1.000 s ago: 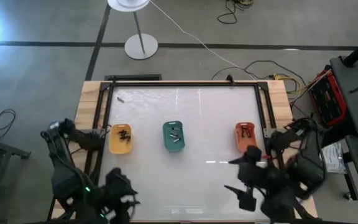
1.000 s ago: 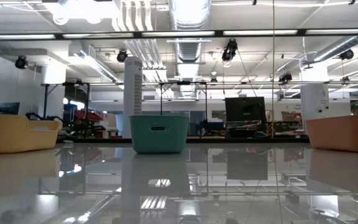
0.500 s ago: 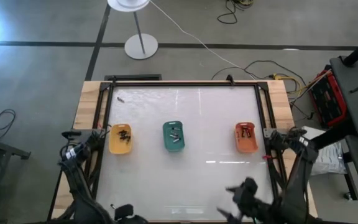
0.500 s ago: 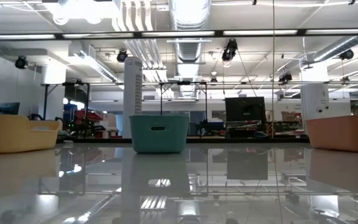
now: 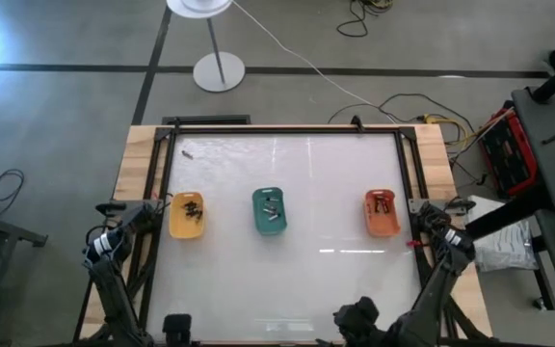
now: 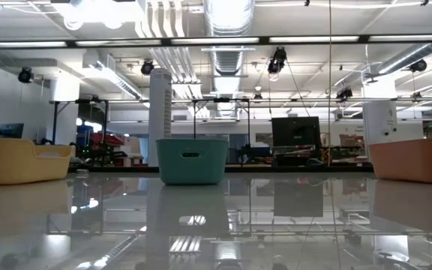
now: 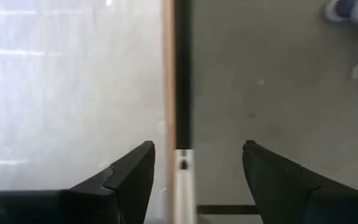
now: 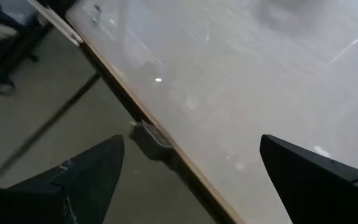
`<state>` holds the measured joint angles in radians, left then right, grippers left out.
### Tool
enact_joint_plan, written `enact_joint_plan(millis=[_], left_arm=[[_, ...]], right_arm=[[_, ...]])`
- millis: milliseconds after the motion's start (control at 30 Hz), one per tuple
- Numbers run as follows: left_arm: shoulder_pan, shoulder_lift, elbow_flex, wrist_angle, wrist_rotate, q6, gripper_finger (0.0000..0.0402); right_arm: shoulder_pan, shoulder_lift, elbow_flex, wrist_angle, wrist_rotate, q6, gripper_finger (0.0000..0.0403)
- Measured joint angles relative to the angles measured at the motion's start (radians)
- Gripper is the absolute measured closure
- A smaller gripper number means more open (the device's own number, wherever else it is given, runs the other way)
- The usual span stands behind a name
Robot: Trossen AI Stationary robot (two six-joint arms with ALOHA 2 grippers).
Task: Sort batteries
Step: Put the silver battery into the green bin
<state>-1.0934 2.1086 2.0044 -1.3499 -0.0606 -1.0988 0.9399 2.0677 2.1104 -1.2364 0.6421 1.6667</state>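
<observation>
Three trays (image 5: 269,210) held batteries (image 5: 192,209); both grippers (image 7: 194,168) (image 8: 188,168) still moving at near table edge (image 7: 168,93), jaws apart, empty. Possibly snagged that edge if swung inward low.

Both arms dark/black w/ jointed links. Left arm (image 5: 114,260): slim black links, pale grey patch near upper joint, blocky black part at lower end. Right arm (image 5: 438,260): same build, pale grey joint piece, small red mark beside it, bulky black housing near base. Left hand (image 7: 197,180): two matte black fingers, broad at base, narrowing to blunt tips. Right hand (image 8: 191,168): two black wedge-shaped fingers, pointed tips.
</observation>
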Motion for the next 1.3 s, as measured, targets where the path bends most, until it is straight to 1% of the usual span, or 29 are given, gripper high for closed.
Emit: enact_joint_plan(millis=[100, 200, 267, 333, 433, 567, 767, 867, 1033, 1200, 1300], left_arm=[[0.000, 0.000, -0.069, 0.004, 0.001, 0.034, 0.0182], [0.000, 0.000, -0.137, 0.008, 0.036, 0.086, 0.0182], [-0.006, -0.003, -0.185, 0.048, 0.046, 0.130, 0.0182], [-0.010, -0.018, -0.243, 0.112, 0.048, 0.149, 0.0182], [-0.010, -0.053, -0.345, 0.173, 0.063, 0.142, 0.0183], [-0.011, -0.117, -0.478, 0.193, 0.079, 0.114, 0.0183], [-0.017, -0.226, -0.632, 0.264, 0.078, 0.084, 0.0183], [-0.016, -0.260, -0.706, 0.341, 0.084, 0.054, 0.0192], [-0.016, -0.267, -0.773, 0.450, 0.124, 0.040, 0.0218], [-0.018, -0.249, -0.822, 0.461, 0.149, 0.079, 0.0241], [-0.012, -0.251, -0.862, 0.516, 0.160, 0.079, 0.0254]], right_arm=[[-0.020, 0.009, 0.033, 0.030, -0.013, 0.014, 0.0035], [-0.031, 0.025, 0.070, 0.042, -0.039, 0.010, 0.0035], [-0.031, 0.038, 0.083, 0.045, -0.036, 0.017, 0.0035], [-0.031, 0.052, 0.095, 0.061, -0.011, 0.029, 0.0035], [-0.026, 0.079, 0.096, 0.106, -0.004, 0.026, 0.0035], [-0.020, 0.126, 0.095, 0.158, -0.021, 0.028, 0.0035], [-0.017, 0.160, 0.095, 0.237, -0.022, 0.025, 0.0035], [-0.017, 0.168, 0.095, 0.249, -0.022, 0.019, 0.0035], [-0.018, 0.168, 0.095, 0.254, -0.022, 0.023, 0.0035], [-0.018, 0.167, 0.101, 0.289, -0.022, 0.017, 0.0035], [-0.018, 0.167, 0.117, 0.296, -0.021, -0.006, 0.0035]])
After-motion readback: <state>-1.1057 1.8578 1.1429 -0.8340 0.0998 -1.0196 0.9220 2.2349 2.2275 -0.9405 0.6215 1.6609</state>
